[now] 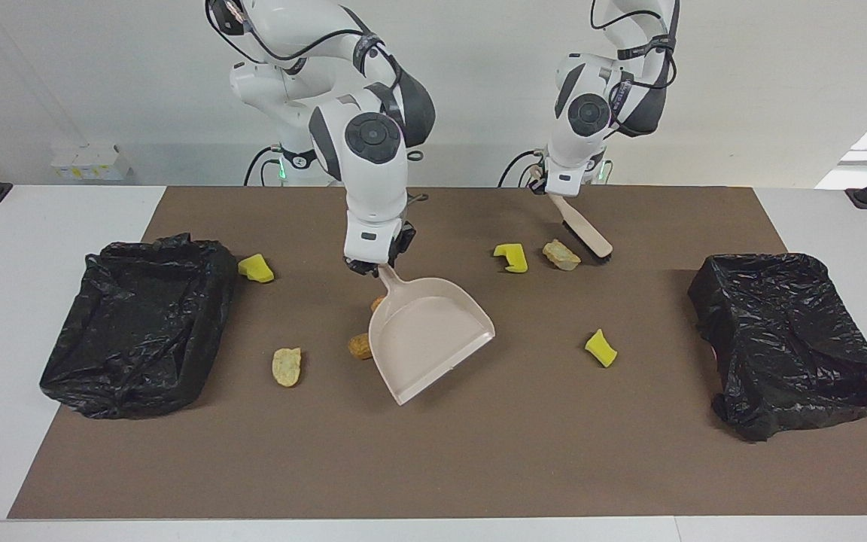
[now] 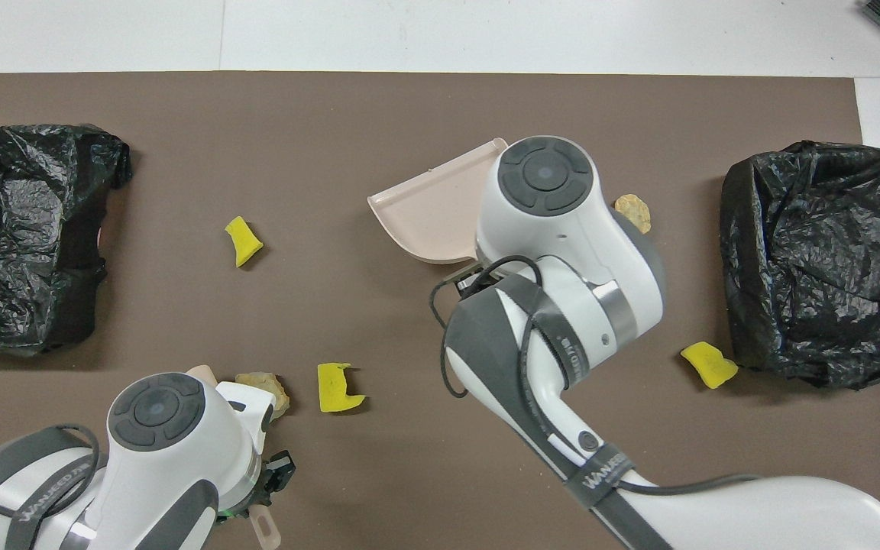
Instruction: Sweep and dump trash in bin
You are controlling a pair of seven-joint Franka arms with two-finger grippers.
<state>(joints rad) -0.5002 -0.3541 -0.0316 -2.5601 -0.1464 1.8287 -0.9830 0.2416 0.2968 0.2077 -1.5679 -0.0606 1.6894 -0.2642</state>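
Note:
My right gripper [image 1: 373, 265] is shut on the handle of the beige dustpan [image 1: 430, 339], which hangs tilted over the mat and partly covers two golden-brown lumps [image 1: 359, 346]. My left gripper [image 1: 550, 188] is shut on the brush [image 1: 588, 237]; its head rests beside a tan lump [image 1: 560, 254] at that lump's left-arm side. Other trash on the mat: yellow sponge chunks [image 1: 510, 257], [image 1: 600, 348], [image 1: 255, 267] and a tan lump [image 1: 287, 366]. In the overhead view the right wrist hides its gripper and part of the dustpan [image 2: 428, 214].
A black-bagged bin [image 1: 140, 324] stands at the right arm's end of the brown mat, another [image 1: 787, 339] at the left arm's end. White table borders the mat [image 1: 433, 467]. One sponge chunk [image 2: 707, 364] lies close to the bin at the right arm's end.

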